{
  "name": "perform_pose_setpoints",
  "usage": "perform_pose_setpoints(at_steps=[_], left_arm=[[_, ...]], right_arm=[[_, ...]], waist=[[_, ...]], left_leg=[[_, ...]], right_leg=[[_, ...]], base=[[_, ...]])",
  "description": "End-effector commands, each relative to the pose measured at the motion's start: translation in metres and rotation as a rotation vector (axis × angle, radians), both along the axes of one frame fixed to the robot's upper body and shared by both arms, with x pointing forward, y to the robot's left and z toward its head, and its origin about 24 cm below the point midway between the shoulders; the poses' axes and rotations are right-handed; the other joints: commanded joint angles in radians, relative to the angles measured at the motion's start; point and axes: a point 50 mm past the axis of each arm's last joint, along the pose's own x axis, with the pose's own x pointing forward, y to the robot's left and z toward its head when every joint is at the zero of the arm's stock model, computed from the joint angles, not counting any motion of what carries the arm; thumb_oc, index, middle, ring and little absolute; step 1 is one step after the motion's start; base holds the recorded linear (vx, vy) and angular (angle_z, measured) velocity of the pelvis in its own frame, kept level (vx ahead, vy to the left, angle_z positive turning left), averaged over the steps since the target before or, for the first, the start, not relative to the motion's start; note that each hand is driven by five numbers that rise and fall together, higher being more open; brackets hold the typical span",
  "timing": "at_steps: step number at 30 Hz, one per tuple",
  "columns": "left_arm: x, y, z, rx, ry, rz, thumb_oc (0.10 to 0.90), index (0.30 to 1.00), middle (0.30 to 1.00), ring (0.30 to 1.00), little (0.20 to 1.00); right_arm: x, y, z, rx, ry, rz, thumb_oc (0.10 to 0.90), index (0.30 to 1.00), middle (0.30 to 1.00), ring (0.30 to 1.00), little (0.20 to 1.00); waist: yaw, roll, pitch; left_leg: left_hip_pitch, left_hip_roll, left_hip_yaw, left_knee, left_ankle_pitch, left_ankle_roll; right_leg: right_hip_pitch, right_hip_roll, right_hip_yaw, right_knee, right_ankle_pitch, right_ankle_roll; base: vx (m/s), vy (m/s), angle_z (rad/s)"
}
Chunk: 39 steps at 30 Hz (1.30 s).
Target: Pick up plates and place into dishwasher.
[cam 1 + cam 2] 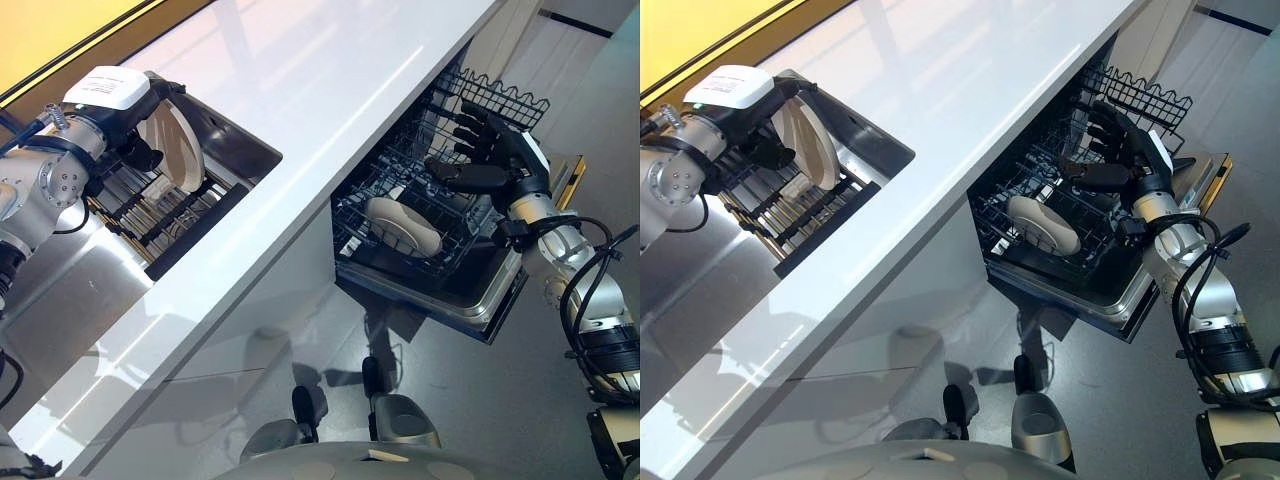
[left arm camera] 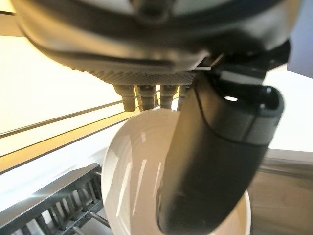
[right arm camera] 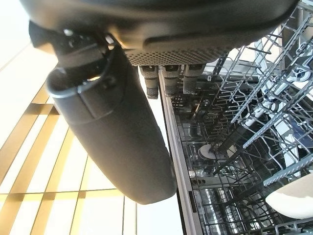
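Reaching for a white plate [image 1: 178, 148] that stands on edge in the drying rack [image 1: 165, 215] set into the white surface [image 1: 330, 120], the left hand [image 1: 135, 140] has its rim between open thumb and fingers, as the left wrist view shows. The pick-up step appears to be in hand. Across the surface's edge, the right hand [image 1: 485, 160] hovers with fingers spread over the open dishwasher's lower rack [image 1: 400, 200], holding nothing, just beside a plate already loaded [image 1: 403, 226] there. Next, by the look of it, the plate must be gripped, lifted clear of the rack's tines and carried over to the dishwasher.
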Motion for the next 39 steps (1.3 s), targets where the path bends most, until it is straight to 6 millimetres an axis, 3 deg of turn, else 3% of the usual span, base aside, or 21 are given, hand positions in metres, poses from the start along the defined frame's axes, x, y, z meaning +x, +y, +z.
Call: perform_pose_setpoints(at_steps=[1, 6, 7, 8, 9, 10, 32, 39], left_arm=[[-0.01, 0.027, 0.052, -0.051, -0.226, 0.115, 0.8, 0.9, 0.9, 0.9, 0.9], [-0.007, 0.028, 0.05, -0.066, -0.218, 0.127, 0.8, 0.9, 0.9, 0.9, 0.9], [-0.006, 0.028, 0.049, -0.07, -0.219, 0.129, 0.649, 0.771, 0.771, 0.771, 0.749], [-0.006, 0.029, 0.049, -0.071, -0.219, 0.131, 0.358, 0.521, 0.521, 0.521, 0.458], [-0.006, 0.029, 0.049, -0.073, -0.221, 0.132, 0.284, 0.458, 0.458, 0.458, 0.384], [-0.005, 0.029, 0.05, -0.074, -0.225, 0.136, 0.1, 0.3, 0.3, 0.3, 0.2], [-0.006, 0.034, 0.052, -0.087, -0.209, 0.145, 0.1, 0.3, 0.3, 0.3, 0.2], [-0.012, 0.034, 0.061, -0.146, -0.291, 0.108, 0.1, 0.3, 0.3, 0.3, 0.2]], right_arm=[[-0.008, -0.001, 0.08, -0.05, -0.336, 0.033, 0.8, 0.9, 0.9, 0.9, 0.9], [-0.007, 0.0, 0.084, -0.065, -0.35, 0.038, 0.8, 0.9, 0.9, 0.9, 0.9], [-0.007, 0.0, 0.085, -0.068, -0.354, 0.037, 0.8, 0.9, 0.9, 0.9, 0.9], [-0.007, -0.001, 0.086, -0.072, -0.357, 0.038, 0.8, 0.9, 0.9, 0.9, 0.9], [-0.007, 0.0, 0.087, -0.074, -0.36, 0.04, 0.8, 0.9, 0.9, 0.9, 0.9], [-0.007, 0.001, 0.087, -0.076, -0.363, 0.044, 0.8, 0.9, 0.9, 0.9, 0.9], [-0.009, 0.003, 0.089, -0.05, -0.385, 0.061, 0.8, 0.9, 0.9, 0.9, 0.9], [-0.012, 0.005, 0.087, -0.031, -0.39, 0.07, 0.8, 0.9, 0.9, 0.9, 0.9]], waist=[[-0.01, -0.044, -0.069], [-0.015, -0.047, -0.058], [-0.017, -0.047, -0.055], [-0.018, -0.047, -0.053], [-0.018, -0.048, -0.051], [-0.019, -0.049, -0.049], [-0.014, -0.041, -0.079], [-0.004, -0.041, -0.112]], left_leg=[[-0.038, -0.026, -0.017, 0.002, 0.009, 0.002], [-0.046, -0.025, -0.012, 0.002, 0.011, 0.001], [-0.047, -0.024, -0.011, 0.002, 0.012, 0.0], [-0.048, -0.024, -0.011, 0.002, 0.013, 0.0], [-0.049, -0.024, -0.01, 0.002, 0.013, 0.0], [-0.051, -0.023, -0.009, 0.002, 0.015, -0.001], [-0.039, -0.03, -0.016, 0.002, 0.009, -0.003], [-0.031, -0.034, -0.024, 0.002, 0.002, -0.002]], right_leg=[[0.032, -0.063, -0.026, 0.004, 0.022, 0.093], [0.022, -0.061, -0.02, 0.004, 0.025, 0.093], [0.02, -0.06, -0.019, 0.004, 0.025, 0.093], [0.018, -0.06, -0.018, 0.004, 0.027, 0.092], [0.018, -0.06, -0.018, 0.004, 0.027, 0.093], [0.016, -0.06, -0.017, 0.004, 0.028, 0.093], [0.033, -0.059, -0.026, 0.004, 0.02, 0.093], [0.046, -0.057, -0.033, 0.004, 0.013, 0.093]], base=[[0.0, 0.0, 0.0], [-0.04, 0.017, -0.06], [-0.05, 0.018, -0.1], [-0.04, 0.017, -0.08], [-0.04, 0.011, -0.06], [-0.03, 0.006, -0.03], [-0.01, 0.0, -0.01], [0.0, -0.017, 0.01]])
